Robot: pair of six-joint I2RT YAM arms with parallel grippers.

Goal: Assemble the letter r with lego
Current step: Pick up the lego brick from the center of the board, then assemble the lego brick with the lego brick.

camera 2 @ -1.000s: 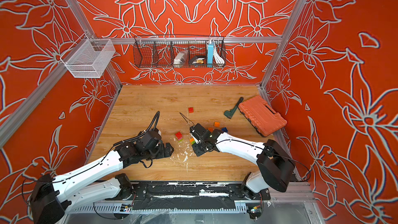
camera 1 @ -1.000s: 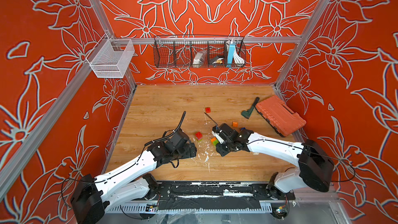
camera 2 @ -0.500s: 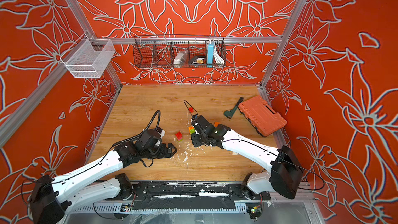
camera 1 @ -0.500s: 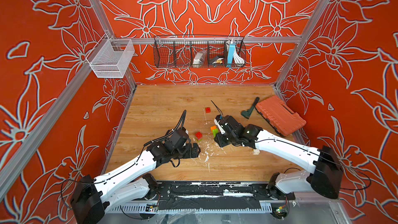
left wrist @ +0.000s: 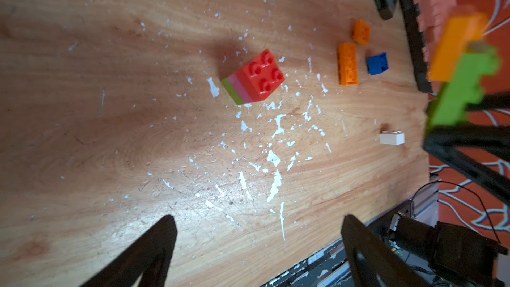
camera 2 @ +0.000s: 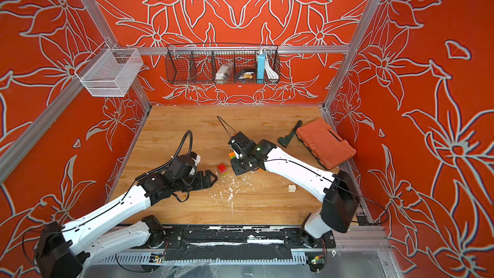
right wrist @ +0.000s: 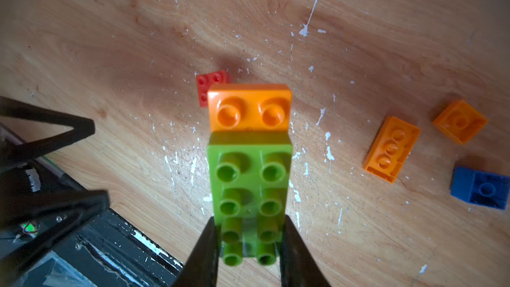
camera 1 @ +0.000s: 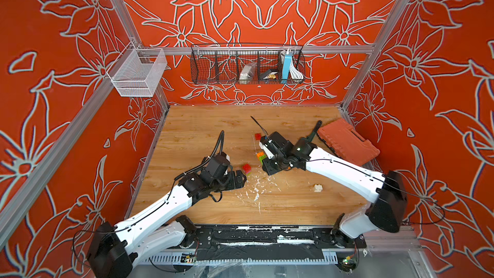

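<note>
Right gripper [right wrist: 248,238]: fingers clamped on one end of a green brick [right wrist: 249,178], an orange brick [right wrist: 249,109] joined at its far end, held above the table [right wrist: 110,51]. Left gripper [left wrist: 258,219]: fingers wide apart, empty; the red-topped stack [left wrist: 252,77] lies just ahead of them, untouched. Step judged: joining sub-assemblies. Next move calls for bracing the stack and pressing the held piece on squarely.
</note>
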